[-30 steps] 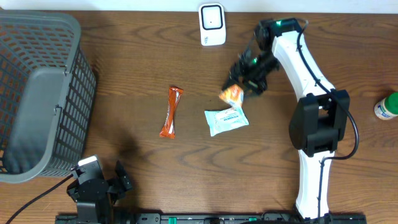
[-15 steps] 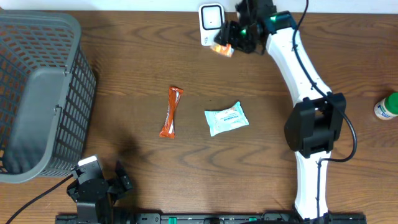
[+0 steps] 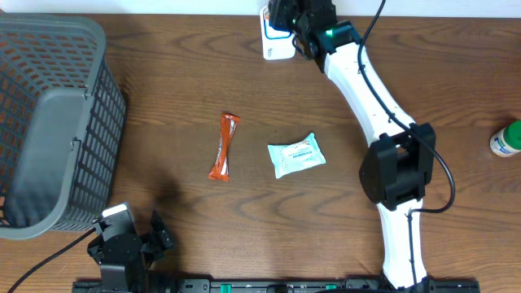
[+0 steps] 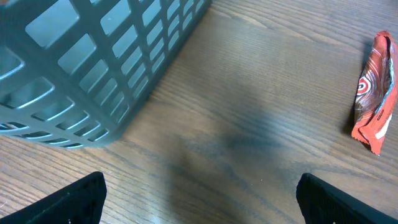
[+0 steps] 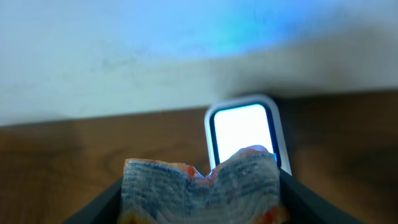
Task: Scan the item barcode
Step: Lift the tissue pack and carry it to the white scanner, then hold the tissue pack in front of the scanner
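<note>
- Right gripper (image 3: pixel 297 23) is at the table's 12 o'clock, over the white barcode scanner (image 5: pixel 244 134). Its jaws pinch a crinkled orange-and-white snack packet (image 5: pixel 199 183).
- In the wrist view the packet's top edge overlaps the lower rim of the scanner's lit window. Whether the two touch, I cannot tell.
- No barcode is visible on the face toward the camera.
- Left gripper (image 4: pixel 199 190) sits at 7 o'clock, fingers spread wide and holding nothing, beside the grey basket (image 3: pixel 49 122) at 9 o'clock.
- At table centre lie an orange bar wrapper (image 3: pixel 223 146) and, just right of it, a white-and-teal wipes pack (image 3: pixel 296 155). A green-capped bottle (image 3: pixel 506 140) is at 3 o'clock.
- Step, as I judge it: presenting the packet to the reader.
- Next move calls for squaring the barcode face to the window, likely with a small tilt or roll, while keeping the pinch firm.
</note>
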{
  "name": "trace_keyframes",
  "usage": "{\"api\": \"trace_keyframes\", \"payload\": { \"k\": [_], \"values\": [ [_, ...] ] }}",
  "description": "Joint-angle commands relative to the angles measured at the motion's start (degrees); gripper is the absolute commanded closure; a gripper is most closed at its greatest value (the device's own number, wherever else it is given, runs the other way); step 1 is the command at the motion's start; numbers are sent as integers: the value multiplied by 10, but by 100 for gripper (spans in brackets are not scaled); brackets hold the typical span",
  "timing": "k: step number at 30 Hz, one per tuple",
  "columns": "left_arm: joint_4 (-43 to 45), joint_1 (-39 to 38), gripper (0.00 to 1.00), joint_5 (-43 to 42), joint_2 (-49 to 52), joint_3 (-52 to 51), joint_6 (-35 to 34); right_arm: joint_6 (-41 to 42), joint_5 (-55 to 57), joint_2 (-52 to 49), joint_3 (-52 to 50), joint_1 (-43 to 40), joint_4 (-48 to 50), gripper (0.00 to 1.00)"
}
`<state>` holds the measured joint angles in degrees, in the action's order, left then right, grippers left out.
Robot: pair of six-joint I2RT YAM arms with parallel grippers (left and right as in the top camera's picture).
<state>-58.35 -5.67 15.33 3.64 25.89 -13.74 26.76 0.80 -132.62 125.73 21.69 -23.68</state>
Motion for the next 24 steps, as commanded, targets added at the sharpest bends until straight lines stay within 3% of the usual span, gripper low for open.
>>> {"api": "trace_keyframes", "payload": {
  "k": [1,16,24],
  "values": [
    [0,2,2,3,0,-2,-5,-12,48,-35,10,2,28,40],
    [0,2,2,3,0,-2,-5,-59,110,-138,10,5,228,34],
    [0,2,2,3,0,-2,-5,-77,114,-137,10,5,213,35]
  ]
}}
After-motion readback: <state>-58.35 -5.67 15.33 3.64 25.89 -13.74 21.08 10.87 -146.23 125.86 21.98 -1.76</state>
